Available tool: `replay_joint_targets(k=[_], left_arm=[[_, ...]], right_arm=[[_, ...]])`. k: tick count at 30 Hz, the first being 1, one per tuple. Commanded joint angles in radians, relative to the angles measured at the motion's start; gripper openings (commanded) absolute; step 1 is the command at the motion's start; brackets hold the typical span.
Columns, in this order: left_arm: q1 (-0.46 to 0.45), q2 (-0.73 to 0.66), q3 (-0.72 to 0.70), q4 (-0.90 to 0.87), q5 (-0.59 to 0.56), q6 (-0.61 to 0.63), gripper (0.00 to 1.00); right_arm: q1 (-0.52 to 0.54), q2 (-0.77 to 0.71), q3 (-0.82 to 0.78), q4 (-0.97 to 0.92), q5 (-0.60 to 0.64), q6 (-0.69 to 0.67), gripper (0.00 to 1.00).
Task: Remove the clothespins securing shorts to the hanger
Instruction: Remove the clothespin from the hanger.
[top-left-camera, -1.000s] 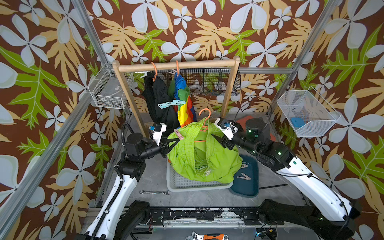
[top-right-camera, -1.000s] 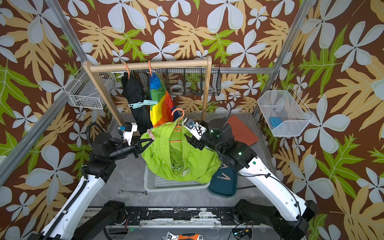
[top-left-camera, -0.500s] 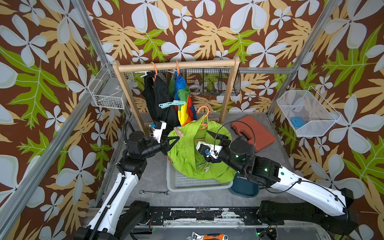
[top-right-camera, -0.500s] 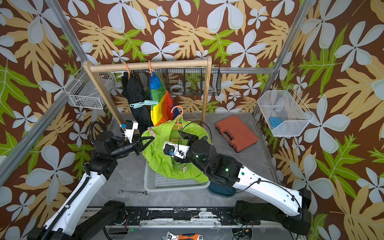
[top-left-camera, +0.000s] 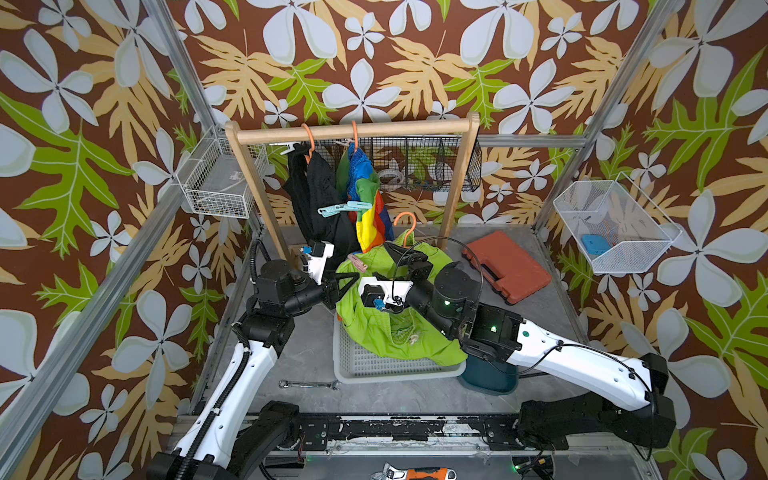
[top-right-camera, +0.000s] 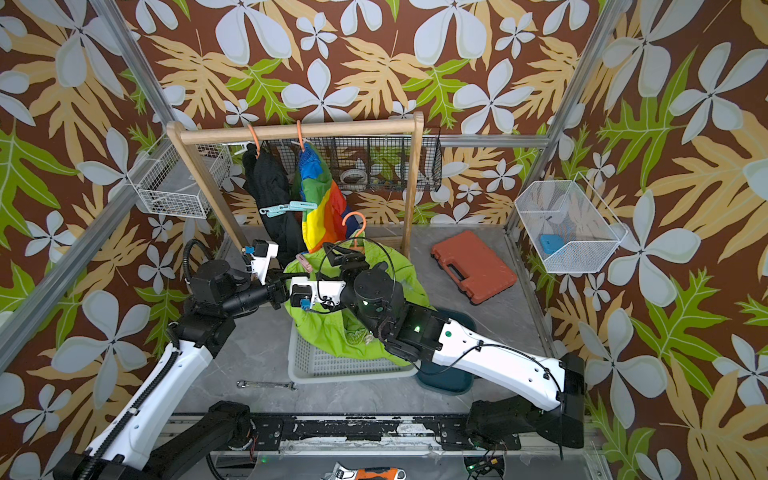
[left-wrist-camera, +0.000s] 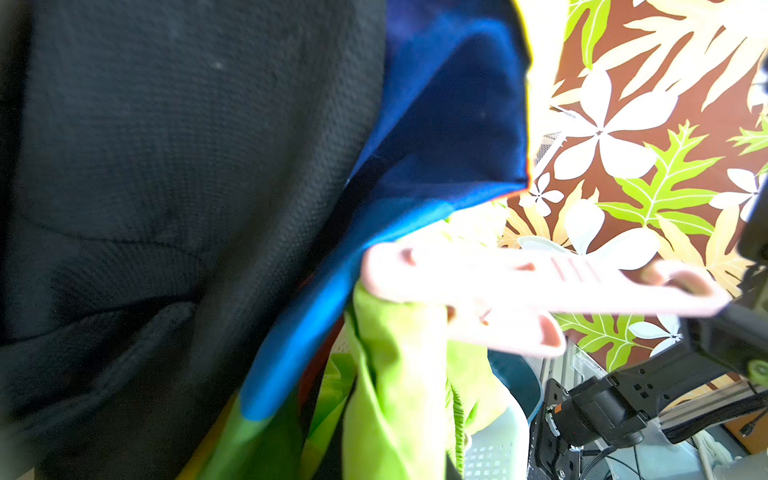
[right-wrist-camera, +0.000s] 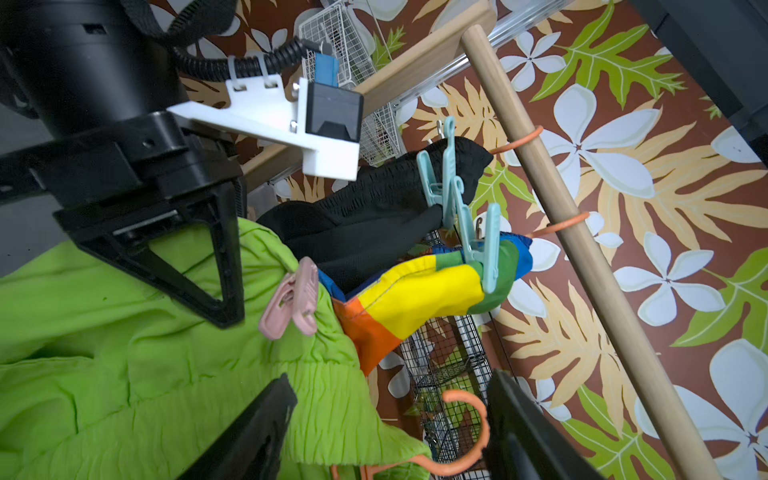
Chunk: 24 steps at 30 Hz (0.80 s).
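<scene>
Black shorts (top-left-camera: 316, 195) and colour-blocked shorts (top-left-camera: 368, 212) hang from the wooden rack on orange hangers, with teal clothespins (top-left-camera: 345, 207) on them. Lime green shorts (top-left-camera: 386, 328) on an orange hanger (top-left-camera: 405, 222) droop over a white basket. A pale pink clothespin (top-left-camera: 356, 262) (right-wrist-camera: 295, 299) clips their waistband; it looms blurred in the left wrist view (left-wrist-camera: 519, 282). My left gripper (top-left-camera: 348, 281) (right-wrist-camera: 226, 316) is shut on the green fabric beside that pin. Straddling the waistband and the hanger's hook is my right gripper (top-left-camera: 405, 254) (right-wrist-camera: 390, 432), open and holding nothing.
The white basket (top-left-camera: 374, 365) sits mid-table with a teal dish (top-left-camera: 486, 376) at its right. An orange tool case (top-left-camera: 507, 266) lies at back right, a wrench (top-left-camera: 307, 384) in front. Wire baskets hang on the left (top-left-camera: 220, 183), back (top-left-camera: 415, 166) and right (top-left-camera: 615, 224).
My right arm swung from the right side of the green shorts across them to the hanger's hook. The left gripper kept its hold and stayed at about the same height.
</scene>
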Motion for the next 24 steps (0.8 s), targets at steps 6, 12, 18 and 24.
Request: replay_joint_targets(k=[6, 12, 18, 24], left_arm=[[0.001, 0.009, 0.014, 0.022, -0.022, -0.002, 0.00], [0.001, 0.021, 0.019, 0.019, -0.017, -0.006, 0.00], [0.002, 0.016, 0.017, 0.020, -0.016, -0.006, 0.00], [0.001, 0.010, 0.014, 0.020, -0.015, -0.009, 0.00]], right_arm=[[0.005, 0.084, 0.128, -0.191, -0.034, 0.029, 0.73], [0.006, 0.129, 0.154, -0.237, -0.033, 0.019, 0.72], [-0.006, 0.160, 0.187, -0.234, -0.038, 0.013, 0.70], [-0.031, 0.194, 0.226, -0.251, -0.059, 0.018, 0.60]])
